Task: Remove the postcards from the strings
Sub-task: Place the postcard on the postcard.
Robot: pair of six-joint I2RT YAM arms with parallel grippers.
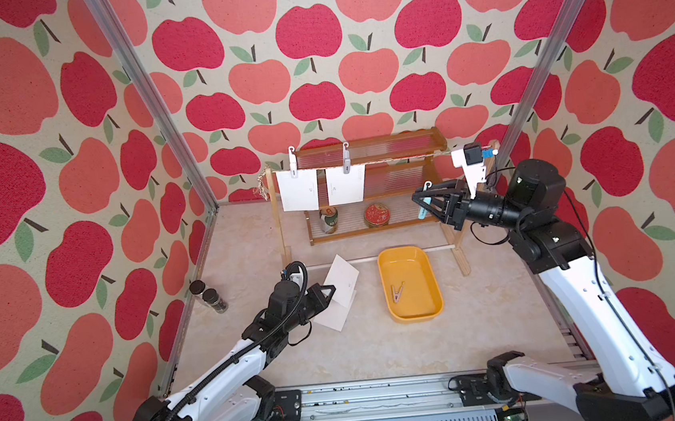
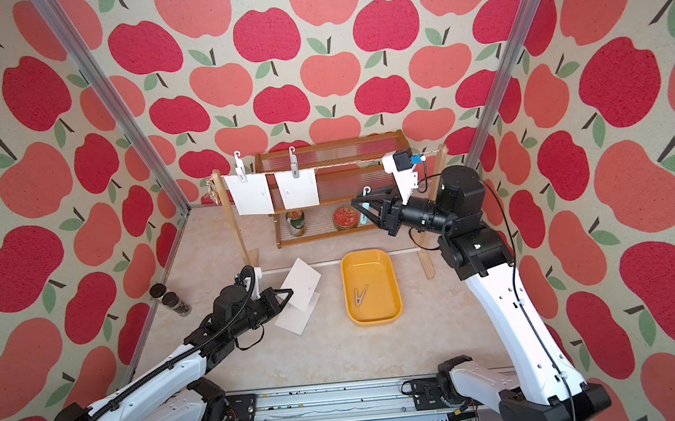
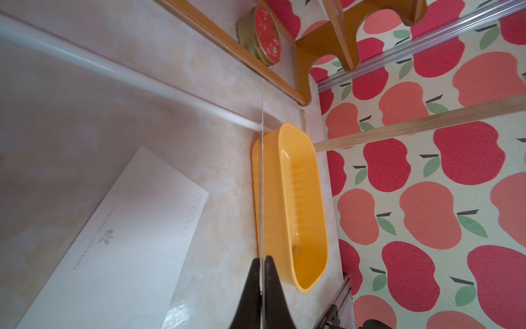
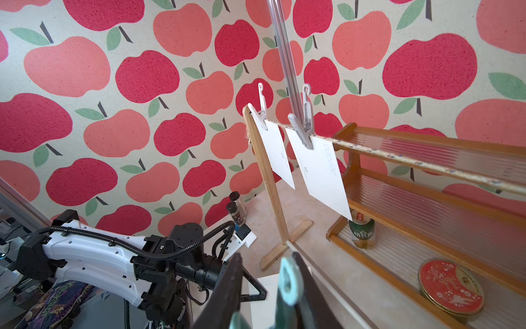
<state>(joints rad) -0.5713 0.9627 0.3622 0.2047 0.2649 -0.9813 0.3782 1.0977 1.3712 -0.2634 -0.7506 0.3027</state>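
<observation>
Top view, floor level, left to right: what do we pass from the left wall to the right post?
Spice jars → left gripper, shut on a postcard → yellow tray with a clothespin in it → right post's wooden foot.

two postcards [image 2: 250, 195] hang on the string [image 2: 344, 164]; left hand [image 2: 289, 293] pinches another postcard [image 2: 304, 283].

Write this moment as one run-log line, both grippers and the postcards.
left gripper: shut on postcard; right gripper: part open, holding clothespin; string: two postcards pinned; table: one postcard flat
</observation>
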